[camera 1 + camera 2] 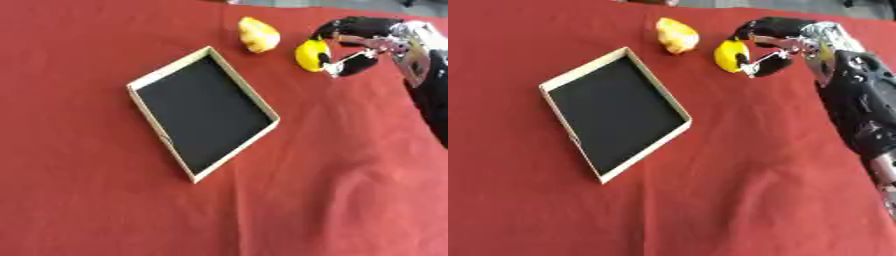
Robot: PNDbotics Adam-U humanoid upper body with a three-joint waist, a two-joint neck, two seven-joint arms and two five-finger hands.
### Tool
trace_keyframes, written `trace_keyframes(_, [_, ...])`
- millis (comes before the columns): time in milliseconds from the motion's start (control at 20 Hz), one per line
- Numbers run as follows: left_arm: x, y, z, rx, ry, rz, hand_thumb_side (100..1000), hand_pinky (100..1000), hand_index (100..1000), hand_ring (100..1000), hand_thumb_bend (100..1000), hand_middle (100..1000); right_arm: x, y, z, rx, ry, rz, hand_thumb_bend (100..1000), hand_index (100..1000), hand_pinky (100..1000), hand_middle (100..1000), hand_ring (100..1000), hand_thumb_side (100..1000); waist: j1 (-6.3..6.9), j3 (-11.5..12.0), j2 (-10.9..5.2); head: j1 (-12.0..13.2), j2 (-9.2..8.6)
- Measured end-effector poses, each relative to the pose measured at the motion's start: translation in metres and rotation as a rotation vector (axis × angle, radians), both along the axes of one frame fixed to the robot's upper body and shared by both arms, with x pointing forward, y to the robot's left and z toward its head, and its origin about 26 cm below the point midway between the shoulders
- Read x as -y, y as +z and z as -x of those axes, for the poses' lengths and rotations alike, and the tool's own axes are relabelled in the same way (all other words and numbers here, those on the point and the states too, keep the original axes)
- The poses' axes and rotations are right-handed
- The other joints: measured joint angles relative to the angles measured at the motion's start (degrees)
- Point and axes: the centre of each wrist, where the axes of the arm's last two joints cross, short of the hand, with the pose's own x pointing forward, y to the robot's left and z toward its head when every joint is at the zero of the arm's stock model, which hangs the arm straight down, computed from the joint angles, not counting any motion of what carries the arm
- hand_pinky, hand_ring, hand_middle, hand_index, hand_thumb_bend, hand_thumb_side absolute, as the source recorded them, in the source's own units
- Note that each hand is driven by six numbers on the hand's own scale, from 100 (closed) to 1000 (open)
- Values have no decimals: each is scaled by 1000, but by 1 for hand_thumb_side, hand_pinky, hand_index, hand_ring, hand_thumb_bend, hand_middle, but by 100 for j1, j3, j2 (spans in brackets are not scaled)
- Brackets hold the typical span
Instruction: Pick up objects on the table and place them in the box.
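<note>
I see the worktop (96, 210) filling both views, covered all over with a red cloth that lies in soft folds toward the near right.

On it, left of centre, sits the box (262, 105): a shallow rectangular tray with pale, light-coloured walls and a black floor, turned askew so that one corner points toward the far edge and another toward me. Nothing lies inside it.

My right arm (859, 100) comes in from the right side, black with silver joints, running from the near right edge up toward the far part of the worktop. At its end the right robot hand (776, 42) has its fingers and thumb curled round a yellow fruit (310, 54), one dark finger arched over the top and the thumb pressing from the near side. That rounded bright yellow piece is just beyond the box's far right corner, apart from the box; I cannot tell whether it is still resting on the cloth or lifted clear.

Just left of it, near but not touching, lies a paler yellow-orange fruit (258, 34), lumpy and tapering at the top, on the cloth near the far edge of the worktop.

My left robot hand shows in neither view.
</note>
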Motion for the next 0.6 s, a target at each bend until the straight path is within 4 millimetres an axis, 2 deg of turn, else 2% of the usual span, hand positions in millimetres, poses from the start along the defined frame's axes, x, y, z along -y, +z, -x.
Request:
trace_keyframes(50, [0,0,0,0,0,0,719,854,892,709,100,802,0,0,0,10,0,-1,100,725,857,527,813,387,-1,0,0,0,0])
trace_keyframes(100, [0,0,0,0,-1,-1,723,854,891,708,100,801,0,-1,0,21,2,-4,100,676,850,493,792,444,-1,0,0,0,0])
trace_keyframes(150, [0,0,0,-1,-1,-2,720,854,890,708,100,801,0,-1,0,32,3,-10,100,651,846,475,782,387,-2,0,0,0,0])
trace_keyframes(200, [0,0,0,-1,-1,-2,719,854,890,708,100,800,0,-2,0,42,5,-18,100,626,842,459,773,379,-2,0,0,0,0])
trace_keyframes(250, [0,0,0,-1,-2,-2,720,854,889,708,100,800,0,-3,-1,54,7,-29,100,554,828,411,743,345,-2,-1,0,0,0])
trace_keyframes(450, [0,0,0,-2,-3,-2,720,854,889,708,100,800,-2,-5,-1,115,25,-118,100,486,807,361,689,281,5,-24,-1,0,0])
trace_keyframes(600, [0,0,0,-4,-3,-2,719,854,889,708,100,800,-3,-4,0,161,45,-189,100,482,806,359,678,250,15,-33,-5,0,0])
